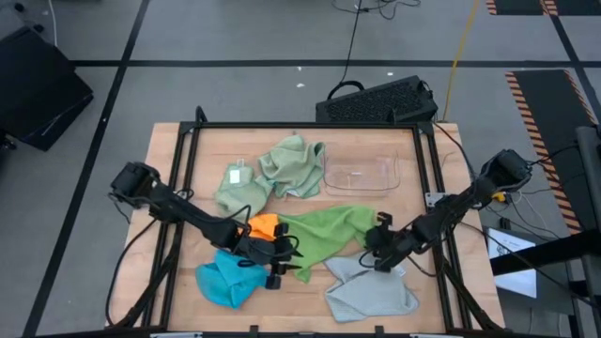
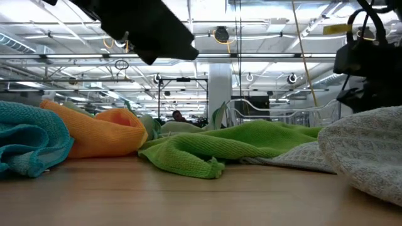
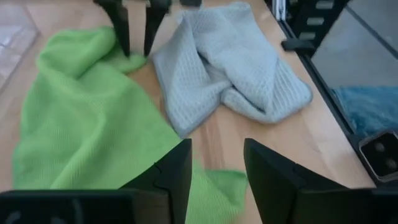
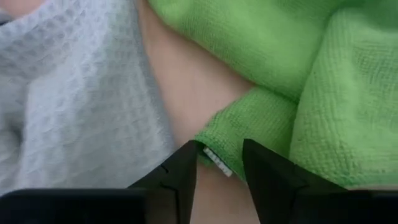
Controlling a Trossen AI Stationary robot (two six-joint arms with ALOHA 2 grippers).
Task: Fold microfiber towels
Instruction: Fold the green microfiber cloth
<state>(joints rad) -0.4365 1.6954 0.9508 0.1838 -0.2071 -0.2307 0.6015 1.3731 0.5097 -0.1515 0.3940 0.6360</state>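
The bright green towel [image 1: 324,230] lies crumpled mid-table, between the orange towel [image 1: 264,225] and the light grey towel [image 1: 371,291]. A blue towel [image 1: 225,277] is bunched at the near left. Two pale sage towels [image 1: 296,164] [image 1: 239,192] lie farther back. My left gripper [image 3: 217,165] is open, well above the green towel's near left edge [image 3: 205,186]. My right gripper [image 4: 219,165] is open at the green towel's tagged corner [image 4: 217,158], beside the grey towel [image 4: 68,93]. My right gripper comes slanting down from the table's right side. Its fingers [image 4: 180,168] stand on either side of the green towel's tagged corner, which lies on the table. Whether they touch the cloth I cannot tell.
A clear plastic tray [image 1: 362,174] sits at the far right of the table. A black keyboard-like object [image 1: 376,99] lies beyond the far edge. A black frame rail [image 1: 427,178] borders the tabletop. Bare wood [image 4: 186,93] shows between the green and grey towels.
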